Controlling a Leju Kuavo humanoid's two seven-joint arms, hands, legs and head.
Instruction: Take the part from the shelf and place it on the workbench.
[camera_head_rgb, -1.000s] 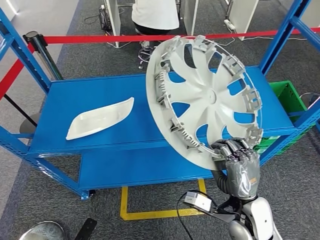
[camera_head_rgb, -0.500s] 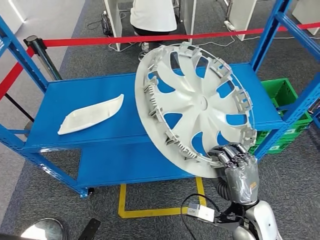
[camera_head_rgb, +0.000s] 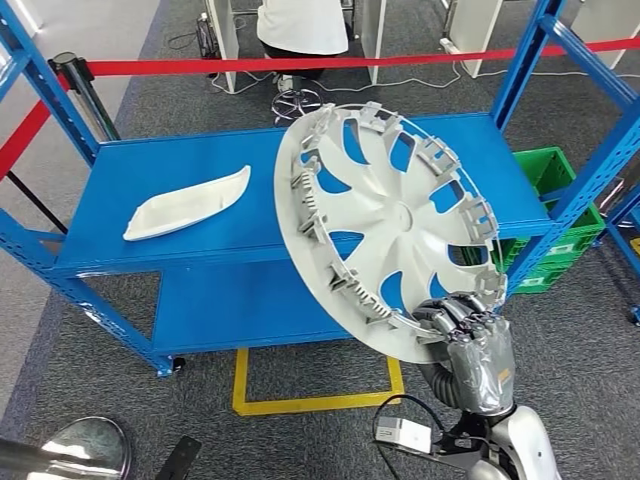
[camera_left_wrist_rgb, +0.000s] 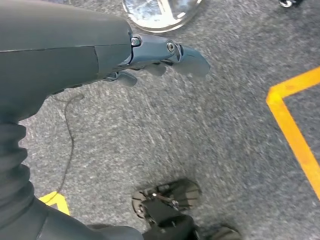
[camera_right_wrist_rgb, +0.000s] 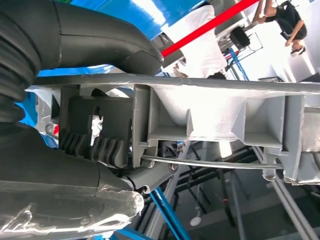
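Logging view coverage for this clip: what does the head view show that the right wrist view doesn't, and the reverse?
Head view alone: the whole wheel cover tilted over the blue shelf, and a long white part lying on that shelf. Right wrist view alone: close up, the fingers hooked behind the cover's rim clips. Both show the right hand gripping the cover's rim, the red barrier tape and a person in white.

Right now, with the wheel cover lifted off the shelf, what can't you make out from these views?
- Workbench: none of the views takes it in, so the drop spot is unknown.
- Right hand grip: head view, the wheel cover rim hides the fingertips.
- Shelf behind the wheel cover: head view, blocked by the cover.
- Person: head view, cut off by the top edge.
- Left hand: the floor below it is blurred.
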